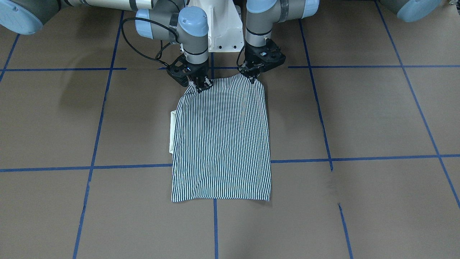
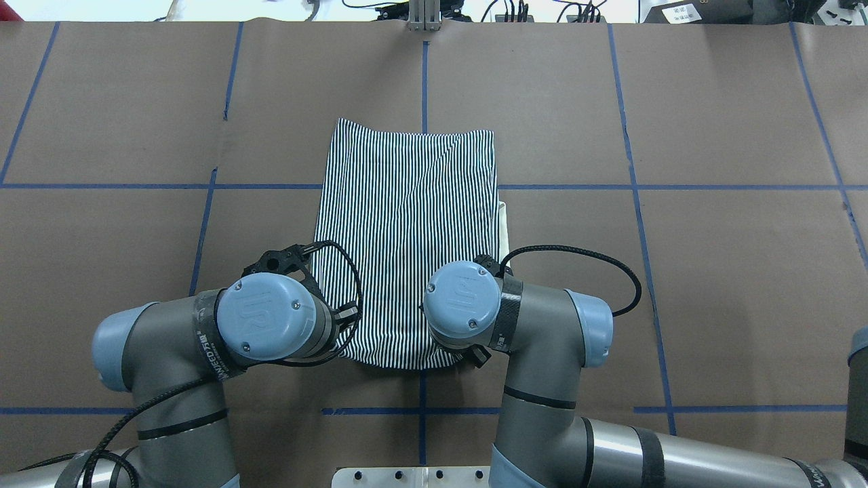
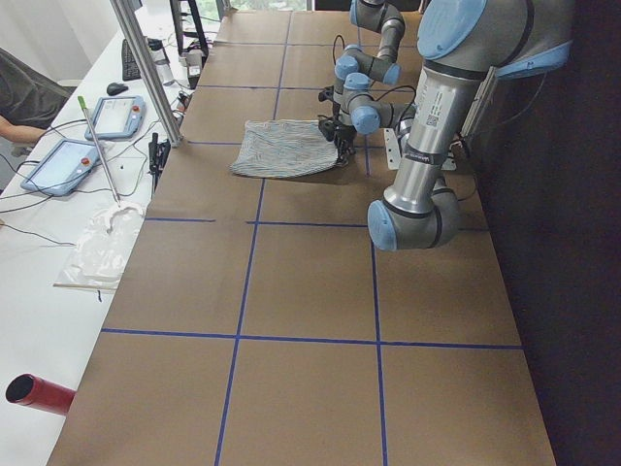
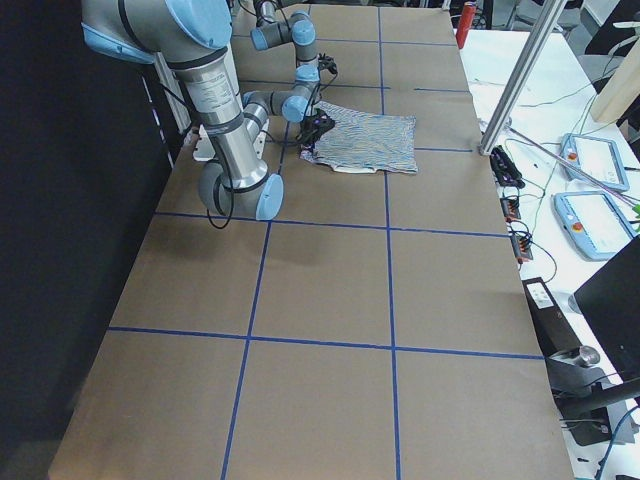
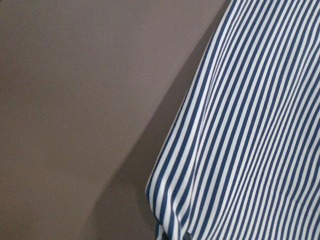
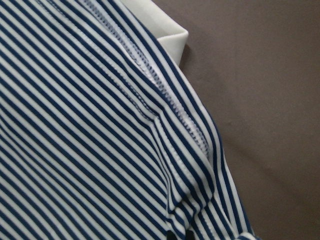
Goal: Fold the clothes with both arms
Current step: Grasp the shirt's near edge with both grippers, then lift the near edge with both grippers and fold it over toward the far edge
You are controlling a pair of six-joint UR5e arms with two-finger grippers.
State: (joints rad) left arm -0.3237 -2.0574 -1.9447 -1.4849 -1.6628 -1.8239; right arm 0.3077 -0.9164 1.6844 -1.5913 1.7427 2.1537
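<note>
We see a striped polo shirt [image 1: 221, 140], with thin navy and white lines, folded into a tall rectangle. It lies flat in the middle of the brown table [image 1: 359, 115], with its sleeves tucked out of sight. A strip of its white collar [image 1: 173, 131] pokes out along one long side. At the edge nearest the robot, the left gripper [image 1: 252, 76] and the right gripper [image 1: 202, 85] each pinch a corner, jaws clamped narrow on the cloth, which rises slightly there. From overhead, the wrist joints partly hide both grippers. The wrist cameras show only stripes, a stitched seam and table, so the fingertips are hard to make out.
</note>
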